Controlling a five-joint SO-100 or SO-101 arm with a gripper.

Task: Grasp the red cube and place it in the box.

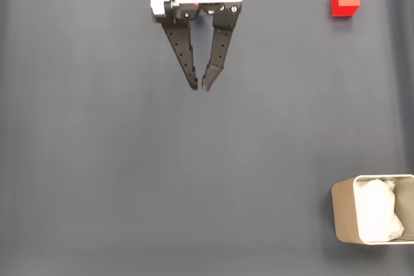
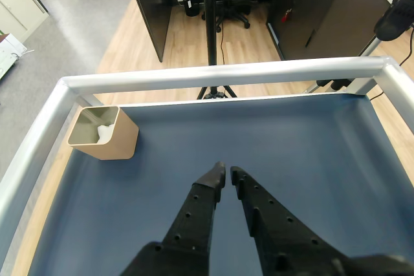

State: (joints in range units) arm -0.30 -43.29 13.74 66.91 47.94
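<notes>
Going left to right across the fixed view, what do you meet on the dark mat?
gripper → red cube → box

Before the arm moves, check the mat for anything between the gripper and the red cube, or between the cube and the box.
Nothing visible: bare mat lies between gripper and red cube, and between cube and box.

mat [image 1: 129,172] open mid-table; red cube [image 1: 345,0] top right | box [image 1: 372,218] bottom right
</notes>
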